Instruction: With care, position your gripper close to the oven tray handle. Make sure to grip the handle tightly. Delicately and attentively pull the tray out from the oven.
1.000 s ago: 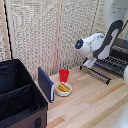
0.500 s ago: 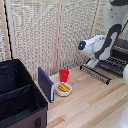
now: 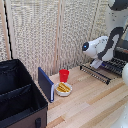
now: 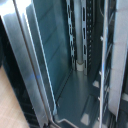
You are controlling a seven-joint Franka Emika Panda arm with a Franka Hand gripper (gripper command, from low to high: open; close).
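Tray still sticks out of the oven toward the left; pull is not under way. Gripper hidden, grip unclear.

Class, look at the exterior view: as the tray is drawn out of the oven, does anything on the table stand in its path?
Nothing visible does. The tray juts out over bare table. The red cup, the dish of yellow food and the black bin all sit away toward the exterior view's left.

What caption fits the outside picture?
White robot arm reaching over the dark wire rack beside a red cup.
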